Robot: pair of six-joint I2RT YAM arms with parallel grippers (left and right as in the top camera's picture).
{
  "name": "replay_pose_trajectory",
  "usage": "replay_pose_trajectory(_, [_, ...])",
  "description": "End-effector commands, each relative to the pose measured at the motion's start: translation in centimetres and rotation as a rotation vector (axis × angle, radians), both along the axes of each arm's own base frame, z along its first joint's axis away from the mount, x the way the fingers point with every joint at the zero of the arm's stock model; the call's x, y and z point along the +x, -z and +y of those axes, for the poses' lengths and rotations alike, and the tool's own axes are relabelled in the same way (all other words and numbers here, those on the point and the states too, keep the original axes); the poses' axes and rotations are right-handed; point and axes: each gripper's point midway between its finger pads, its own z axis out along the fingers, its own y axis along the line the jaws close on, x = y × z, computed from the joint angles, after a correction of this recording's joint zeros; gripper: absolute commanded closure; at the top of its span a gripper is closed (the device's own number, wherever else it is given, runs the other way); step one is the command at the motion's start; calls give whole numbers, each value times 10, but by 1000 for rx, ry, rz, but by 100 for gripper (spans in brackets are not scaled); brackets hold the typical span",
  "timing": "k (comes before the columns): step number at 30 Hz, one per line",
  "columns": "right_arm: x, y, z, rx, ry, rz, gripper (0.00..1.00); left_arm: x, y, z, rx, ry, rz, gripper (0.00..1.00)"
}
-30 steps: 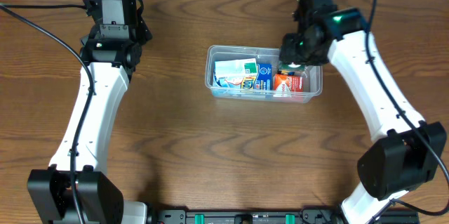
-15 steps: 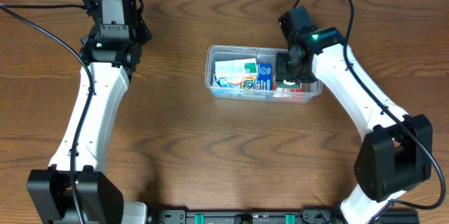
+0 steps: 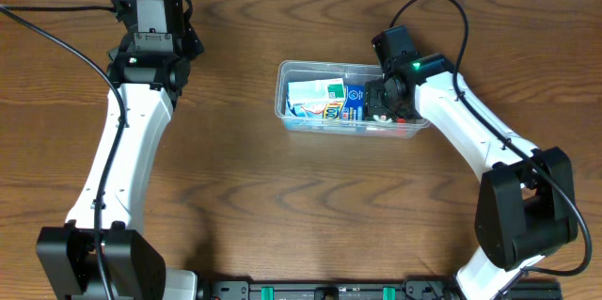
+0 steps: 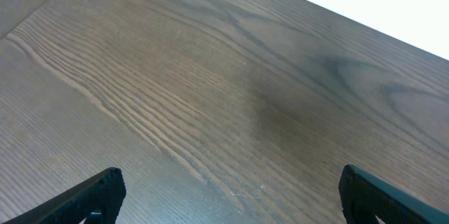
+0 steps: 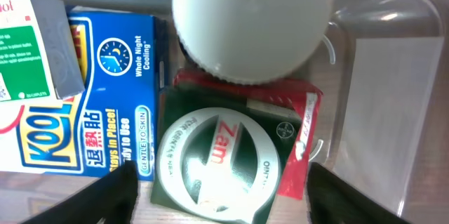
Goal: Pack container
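The clear plastic container (image 3: 282, 93) lies on the wooden table right of centre. It holds several small boxes. My right gripper (image 3: 384, 104) is lowered into its right end. In the right wrist view the gripper (image 5: 221, 196) is open. Its fingers straddle a green box with a white "Zam" ring (image 5: 224, 161), with small gaps on both sides. The green box lies on a red box (image 5: 303, 140), with a white round lid (image 5: 252, 20) behind it and a blue box (image 5: 105, 90) to the left. The container's clear wall (image 5: 379, 76) is at the right. My left gripper (image 3: 150, 18) is open and empty (image 4: 228, 196) over bare wood.
A white and green box (image 5: 21, 41) lies at the container's left part; it also shows overhead (image 3: 315, 93). The table's far edge (image 4: 337, 13) runs close behind my left gripper. Black cables trail from both arms.
My right arm has come down and moved left, from above the container's right end into it, and now covers the red box. The left arm has not moved.
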Motion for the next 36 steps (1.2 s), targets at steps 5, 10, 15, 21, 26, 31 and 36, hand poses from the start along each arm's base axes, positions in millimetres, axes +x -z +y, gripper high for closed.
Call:
replay_pose_trajectory(5, [2, -7, 2, -10, -48, -19, 15, 0, -1, 3, 1, -20, -7, 2])
replay_pose_trajectory(10, [1, -56, 2, 13, -77, -102, 12, 0, -1, 3, 1, -20, -7, 2])
replay_pose_trajectory(15, [-25, -144, 1, 95, -155, -288, 12, 0, -1, 3, 1, -20, -7, 2])
replay_pose_trajectory(21, [-101, -257, -28, 159, -185, -596, 10, 0, -1, 3, 1, -20, -7, 2])
replay_pose_trajectory(26, [-184, -319, -62, 213, -171, -853, 6, 0, -1, 3, 1, -20, -7, 2])
replay_pose_trajectory(31, [-262, -324, -99, 211, -136, -979, 1, 0, -1, 3, 1, -20, -7, 2])
replay_pose_trajectory(36, [-314, -307, -119, 221, -137, -1028, 1, 0, -1, 3, 1, -20, -7, 2])
